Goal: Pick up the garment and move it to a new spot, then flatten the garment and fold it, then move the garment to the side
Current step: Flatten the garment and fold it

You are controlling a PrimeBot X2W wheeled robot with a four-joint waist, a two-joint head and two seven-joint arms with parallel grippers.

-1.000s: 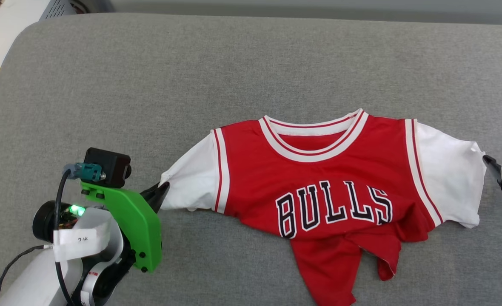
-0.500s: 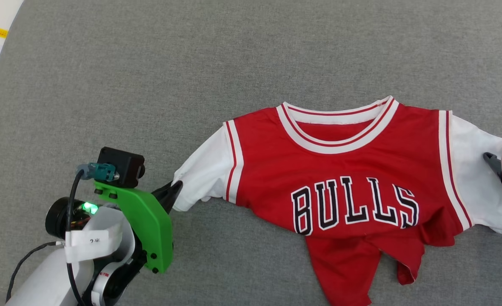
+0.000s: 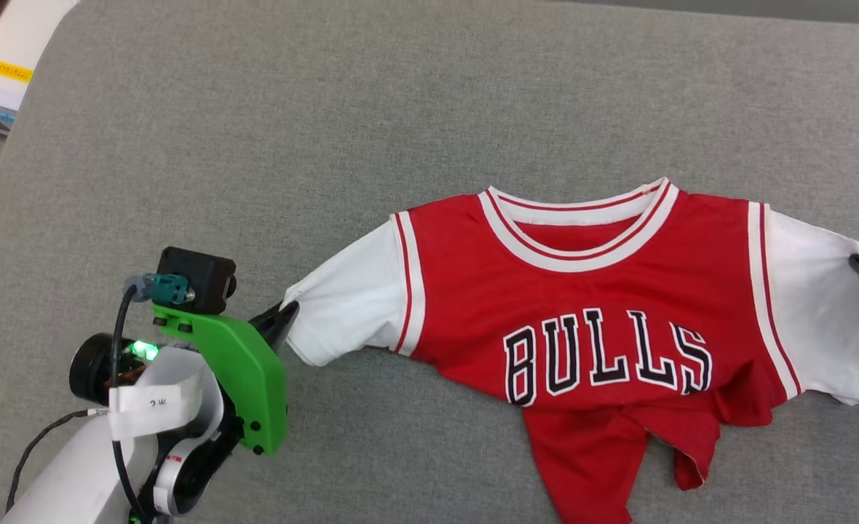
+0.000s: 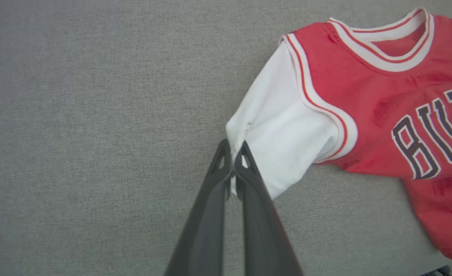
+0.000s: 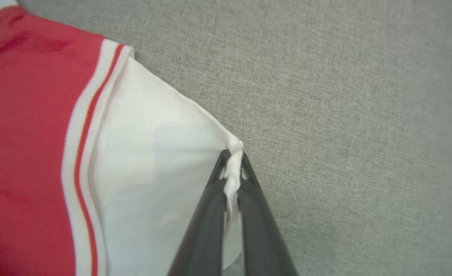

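Note:
The garment, a red "BULLS" jersey with white short sleeves, lies chest-up on the grey cushion, its lower half bunched and twisted underneath. My left gripper is shut on the edge of its left white sleeve, as the left wrist view shows at the gripper. At the right edge of the head view, my right gripper pinches the other white sleeve; the right wrist view shows that gripper shut with a fold of white cloth between the tips.
Grey fabric stretches wide behind and to the left of the jersey. A white surface with a yellow label sits beyond the cushion's far left corner. The cushion's left edge curves down near my left arm.
My right gripper has shut on the right sleeve's edge. The head camera shifted, so the whole picture moved. The left sleeve now looks pulled out straighter.

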